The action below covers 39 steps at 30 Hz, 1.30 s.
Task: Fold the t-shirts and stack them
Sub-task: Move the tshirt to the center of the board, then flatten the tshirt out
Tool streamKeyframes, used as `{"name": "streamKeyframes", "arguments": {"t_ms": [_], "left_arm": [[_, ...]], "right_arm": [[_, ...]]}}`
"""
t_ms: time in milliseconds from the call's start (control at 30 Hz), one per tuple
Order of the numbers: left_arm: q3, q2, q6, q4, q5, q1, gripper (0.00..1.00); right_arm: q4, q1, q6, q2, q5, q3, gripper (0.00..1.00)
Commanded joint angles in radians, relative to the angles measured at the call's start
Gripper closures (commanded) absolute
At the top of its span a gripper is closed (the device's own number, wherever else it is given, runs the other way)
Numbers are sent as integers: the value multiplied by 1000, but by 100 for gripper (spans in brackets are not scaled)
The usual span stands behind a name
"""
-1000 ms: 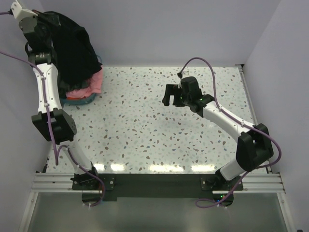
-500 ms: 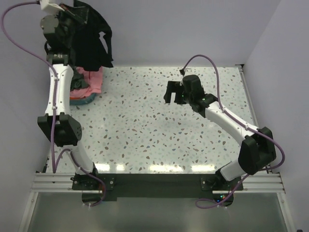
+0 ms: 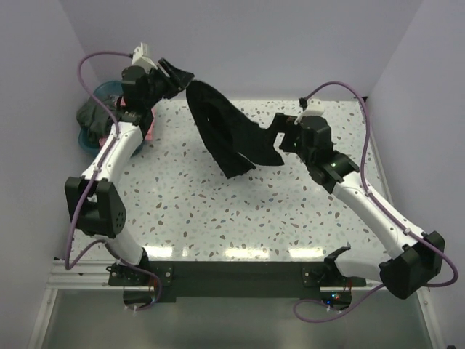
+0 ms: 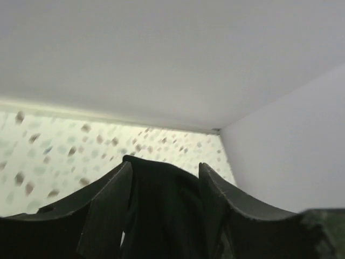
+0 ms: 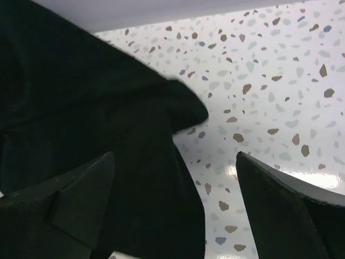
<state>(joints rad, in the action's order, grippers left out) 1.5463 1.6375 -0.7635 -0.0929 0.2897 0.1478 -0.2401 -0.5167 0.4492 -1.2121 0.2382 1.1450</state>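
White speckled surface (image 3: pixel 182 196), glossy along the near edge. It is boxed in by plain pale walls (image 3: pixel 254 43) on the left, at the back and on the right.

Top view:
- Basket (image 3: pixel 82 138), blue, sits in the far-left corner with the grey shirt (image 3: pixel 93 115) bunched in it.
- A sliver of pink shirt (image 3: pixel 148 132) shows just beside the left arm.
- Left gripper (image 3: pixel 176 74) is raised at the back left.
- Black shirt (image 3: pixel 232 138) runs as a crumpled band from just beside that gripper, down and right over the far middle of the surface. Its low end is by the right gripper (image 3: pixel 279 134). Can't tell whether the cloth rests on the surface.
- This is the only view with the basket, the grey and pink shirts and both arms, but the finger gaps are hard to read in it.

Left wrist view:
- Its fingers (image 4: pixel 108 210) stand apart, with black cloth (image 4: pixel 161 205) filling the gap. Can't tell if the cloth touches them.
- The far-right room corner and a blurred strip of surface (image 4: pixel 64 151) lie beyond.

Right wrist view:
- Its fingers (image 5: pixel 70 205) are spread wide and clamp nothing.
- Black shirt (image 5: pixel 81 108) covers the left half of the view, running under the left finger.
- Bare speckle (image 5: pixel 269 81) shows under the right finger.
- A rounded edge of the shirt is sharp here, which the top view does not resolve.
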Motion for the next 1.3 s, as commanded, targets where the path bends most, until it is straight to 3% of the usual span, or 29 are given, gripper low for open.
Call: {"name": "streamKeyframes", "arguments": {"t_ms": [0, 167, 300, 467, 733, 933, 1267], "left_arm": [[-124, 102, -59, 13, 77, -68, 41], [-338, -16, 44, 51, -33, 5, 36], [-474, -114, 69, 91, -145, 73, 47], [-603, -198, 92, 174, -283, 251, 59], [-758, -208, 82, 177, -383, 452, 66], [-830, -217, 52, 179, -420, 524, 43], [-902, -271, 32, 199, -457, 532, 40]], "right_arm": [[1, -2, 3, -38, 35, -40, 3], [27, -2, 23, -84, -12, -132, 7], [59, -34, 40, -139, -43, -179, 11], [81, -94, 40, -230, -34, -180, 13], [116, -129, 63, -380, 26, -189, 15], [127, -129, 91, -455, 92, -189, 16], [159, -129, 123, -555, 87, -168, 32]]}}
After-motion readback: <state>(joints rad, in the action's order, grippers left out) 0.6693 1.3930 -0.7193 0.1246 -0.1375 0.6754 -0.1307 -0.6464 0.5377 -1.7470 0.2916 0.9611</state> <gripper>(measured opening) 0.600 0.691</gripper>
